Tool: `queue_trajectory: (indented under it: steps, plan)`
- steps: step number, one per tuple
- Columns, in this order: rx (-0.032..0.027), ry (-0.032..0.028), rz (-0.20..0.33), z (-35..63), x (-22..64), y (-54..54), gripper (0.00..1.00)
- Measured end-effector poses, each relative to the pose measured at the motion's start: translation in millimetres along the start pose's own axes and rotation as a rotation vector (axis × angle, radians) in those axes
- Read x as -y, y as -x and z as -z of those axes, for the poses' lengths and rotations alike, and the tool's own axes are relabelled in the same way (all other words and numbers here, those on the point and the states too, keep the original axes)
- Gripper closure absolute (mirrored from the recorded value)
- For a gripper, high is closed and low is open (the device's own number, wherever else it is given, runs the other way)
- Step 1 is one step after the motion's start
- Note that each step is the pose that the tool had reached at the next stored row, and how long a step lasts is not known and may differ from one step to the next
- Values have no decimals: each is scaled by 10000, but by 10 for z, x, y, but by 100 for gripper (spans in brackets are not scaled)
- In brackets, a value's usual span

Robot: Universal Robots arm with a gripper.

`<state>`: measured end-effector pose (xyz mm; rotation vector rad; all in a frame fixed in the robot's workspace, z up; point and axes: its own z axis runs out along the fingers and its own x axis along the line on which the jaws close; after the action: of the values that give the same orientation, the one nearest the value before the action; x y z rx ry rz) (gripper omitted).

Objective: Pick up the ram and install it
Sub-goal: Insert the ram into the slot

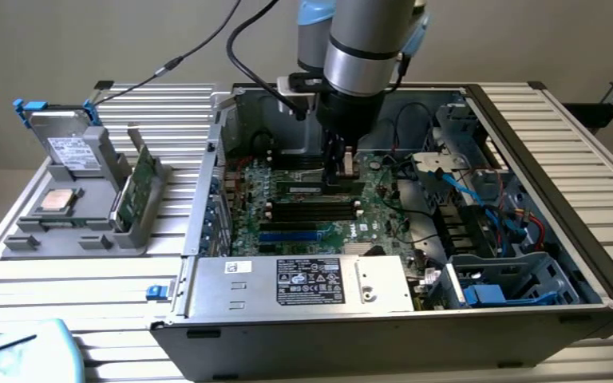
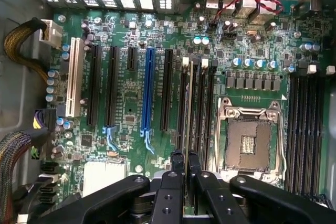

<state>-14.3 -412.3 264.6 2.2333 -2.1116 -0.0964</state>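
Note:
My gripper (image 1: 337, 177) reaches down into the open computer case (image 1: 562, 315), over the memory slots in the middle of the motherboard (image 1: 285, 227). In the wrist view the gripper (image 2: 185, 157) is shut on the ram (image 2: 187, 108), a thin green stick seen edge-on. It runs along one of the black memory slots (image 2: 198, 108) beside the empty CPU socket (image 2: 249, 140), and whether it is seated I cannot tell. In the exterior view the ram (image 1: 306, 188) shows as a green strip at the fingertips.
A grey holder (image 1: 73, 235) at the exterior view's left carries a hard drive (image 1: 67, 148), a CPU chip (image 1: 55, 201) and a wider green card (image 1: 136, 191). The power supply (image 1: 306, 283) fills the case front. Cables (image 1: 466, 187) and drive bays crowd the case's right side.

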Motion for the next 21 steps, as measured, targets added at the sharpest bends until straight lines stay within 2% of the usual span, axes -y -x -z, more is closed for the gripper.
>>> queue_trajectory:
  steps: [2,4,7,21]
  plan:
    - [-20,-117,-2,-15,-30,8,86]
    - [-45,-186,-5,-33,-47,16,86]
    - [-91,-194,-6,-78,-45,22,86]
    - [-148,-191,-12,-327,-34,58,86]
